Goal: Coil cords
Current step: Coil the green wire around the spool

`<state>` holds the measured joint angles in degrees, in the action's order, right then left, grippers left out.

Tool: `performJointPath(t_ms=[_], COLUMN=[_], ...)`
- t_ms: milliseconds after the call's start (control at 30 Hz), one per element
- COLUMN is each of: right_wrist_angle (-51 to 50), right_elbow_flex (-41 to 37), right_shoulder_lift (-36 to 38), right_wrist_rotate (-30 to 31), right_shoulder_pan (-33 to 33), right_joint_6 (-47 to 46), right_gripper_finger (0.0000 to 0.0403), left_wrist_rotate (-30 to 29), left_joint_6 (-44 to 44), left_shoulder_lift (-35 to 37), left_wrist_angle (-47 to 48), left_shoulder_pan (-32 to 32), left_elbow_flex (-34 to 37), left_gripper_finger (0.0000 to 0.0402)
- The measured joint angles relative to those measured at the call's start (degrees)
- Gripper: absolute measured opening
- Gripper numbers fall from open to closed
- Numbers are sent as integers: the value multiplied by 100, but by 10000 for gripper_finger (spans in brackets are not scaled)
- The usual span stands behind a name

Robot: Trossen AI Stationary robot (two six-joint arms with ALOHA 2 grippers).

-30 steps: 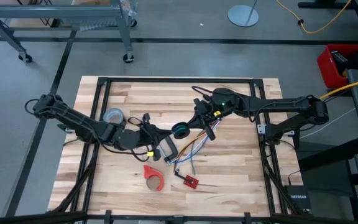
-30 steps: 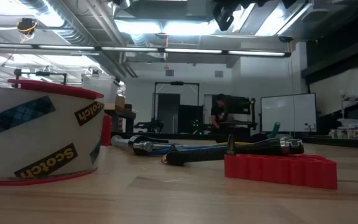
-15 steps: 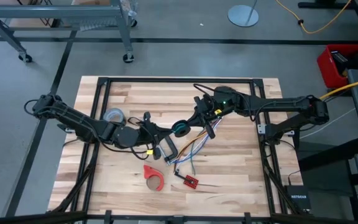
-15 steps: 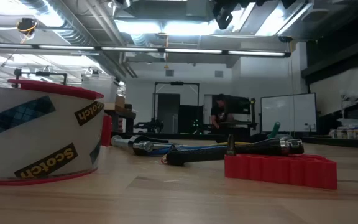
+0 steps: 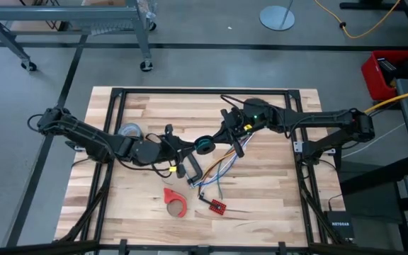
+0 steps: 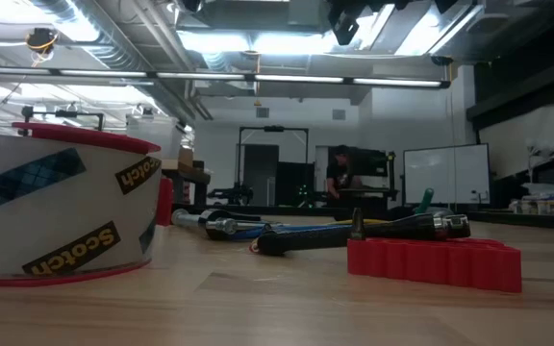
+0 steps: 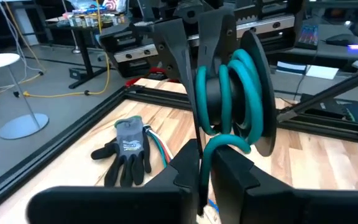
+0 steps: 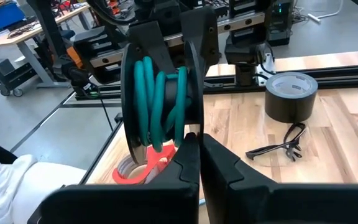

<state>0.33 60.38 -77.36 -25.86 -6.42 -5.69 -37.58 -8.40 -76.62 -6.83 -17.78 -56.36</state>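
Note:
The cord (image 7: 229, 93) is teal-green and wound in several turns on a small black spool (image 5: 204, 146), which hangs in the air over the middle of the table between my two grippers. My left gripper (image 5: 193, 148) comes in from the table's left and is shut on the cord's tail below the spool. My right gripper (image 5: 220, 139) comes in from the right and is shut on the spool. The low view shows only dark parts of a gripper at its top edge, and not the cord. My left gripper pinches the cord's green tail (image 7: 207, 154) between its two fingers, just where it leaves the windings. The fingers lie about level, coming from the table's left. The short stretch up to the spool curves and is clear of the table. My right gripper pinches the lower edge of the spool's thin black flange (image 8: 192, 127) between its two fingers. It comes about level from the table's right. The spool stands on edge, lifted clear of the table, with the windings (image 8: 157, 99) beside the held flange.
A grey tape roll (image 5: 129, 132) lies at the left. A red tape dispenser (image 5: 176, 200) and a red board (image 5: 217, 206) with coloured wires (image 5: 214, 173) lie toward the near edge. A black glove (image 7: 126, 149) and safety glasses (image 8: 281, 146) also lie on the table.

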Motion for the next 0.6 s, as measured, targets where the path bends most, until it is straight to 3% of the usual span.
performJointPath(t_ms=[400, 600], right_wrist_angle=[-17, 21], right_elbow_flex=[0, 0], right_shoulder_lift=[0, -4], right_wrist_rotate=[-24, -20], right_shoulder_pan=[0, 2], right_joint_6=[0, -2], right_gripper_finger=[5, 37], left_wrist_rotate=[-9, -4], left_joint_6=[-9, 28], left_shoulder_lift=[-2, 11], left_wrist_angle=[20, 9], left_shoulder_pan=[-6, -4], left_elbow_flex=[-2, -11], left_gripper_finger=[3, 2])
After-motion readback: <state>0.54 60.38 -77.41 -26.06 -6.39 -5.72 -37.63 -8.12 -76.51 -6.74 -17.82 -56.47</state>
